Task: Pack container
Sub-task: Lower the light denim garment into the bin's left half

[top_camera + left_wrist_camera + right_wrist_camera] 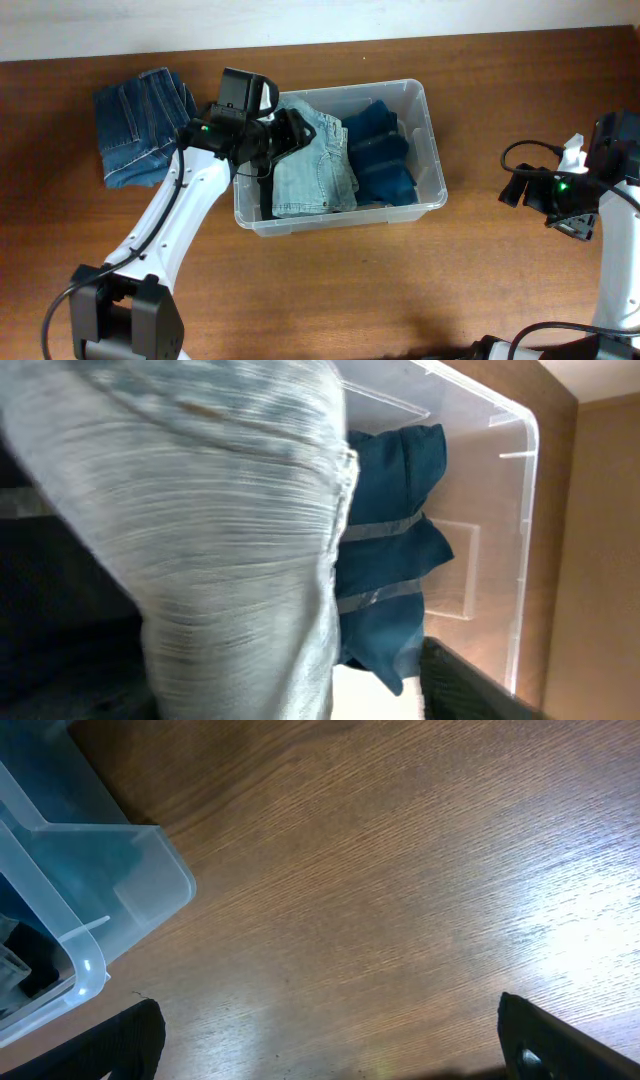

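On the far left of the brown wooden table (330,300) lies a folded pair of dark blue denim jeans (140,125), not packed yet. Next comes the left gripper (288,135), down over the left end of the big clear plastic tub, the container (345,222), which sits in the middle of the table. Soft pale blue denim jeans (230,560) fill its wrist camera and hide one finger, but the fingers are apart. I think the job right now is laying these pale jeans flat in the tub. To do it well, push the cloth low, let go only when it rests on the bottom, then lift straight up so nothing snags. Beside them, folded dark teal clothes (382,160) touch the pale jeans and fill the right half. Far to the right, the right gripper (330,1045) hangs over bare wood, fingers wide apart, holding nothing.
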Action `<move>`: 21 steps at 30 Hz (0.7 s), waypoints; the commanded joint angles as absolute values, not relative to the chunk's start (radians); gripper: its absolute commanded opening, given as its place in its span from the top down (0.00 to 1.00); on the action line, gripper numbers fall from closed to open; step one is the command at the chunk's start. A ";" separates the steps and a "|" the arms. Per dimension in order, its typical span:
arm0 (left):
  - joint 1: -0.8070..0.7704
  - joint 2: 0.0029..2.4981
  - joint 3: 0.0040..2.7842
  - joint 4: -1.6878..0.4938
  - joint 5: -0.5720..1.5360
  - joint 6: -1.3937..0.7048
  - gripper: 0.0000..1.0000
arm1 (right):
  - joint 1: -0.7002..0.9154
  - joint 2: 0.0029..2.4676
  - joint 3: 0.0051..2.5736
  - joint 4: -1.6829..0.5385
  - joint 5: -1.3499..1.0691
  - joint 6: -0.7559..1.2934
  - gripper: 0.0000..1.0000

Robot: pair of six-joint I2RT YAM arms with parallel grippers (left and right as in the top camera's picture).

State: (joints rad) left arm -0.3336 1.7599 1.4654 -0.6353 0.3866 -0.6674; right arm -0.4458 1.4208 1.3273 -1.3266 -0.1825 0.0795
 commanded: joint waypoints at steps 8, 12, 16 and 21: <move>-0.337 1.754 1.491 -0.649 0.342 -0.459 0.28 | -0.452 1.422 1.327 -1.326 -0.180 0.086 0.01; -0.334 1.754 1.496 -0.678 0.316 -0.390 0.27 | -0.452 1.422 1.327 -1.326 -0.180 0.086 0.02; -0.314 1.754 1.512 -0.722 0.283 -0.387 0.25 | -0.452 1.422 1.327 -1.326 -0.180 0.086 0.01; -0.263 1.754 1.572 -0.812 0.231 -0.359 0.24 | -0.452 1.422 1.327 -1.326 -0.180 0.086 0.02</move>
